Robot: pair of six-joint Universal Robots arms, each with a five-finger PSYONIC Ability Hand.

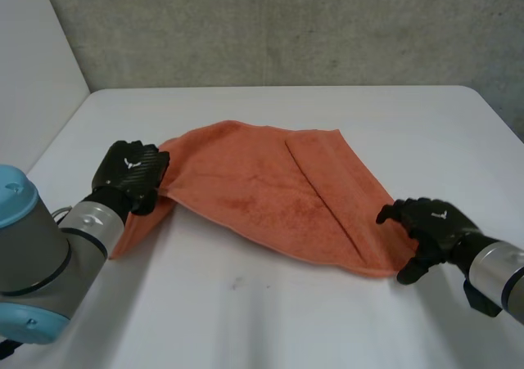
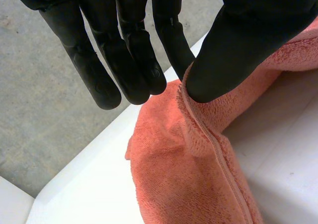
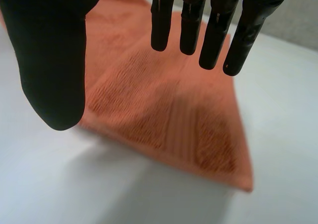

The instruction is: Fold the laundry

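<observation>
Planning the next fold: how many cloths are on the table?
1. One orange towel lies on the table, between the left robot hand at its left end and the right robot hand at its right corner. Another could hide under its folds.

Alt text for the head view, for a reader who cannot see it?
An orange terry towel lies partly folded on a white table. The robot's left hand is on the towel's left end, and its right hand is at the near right corner, fingers open.
</observation>
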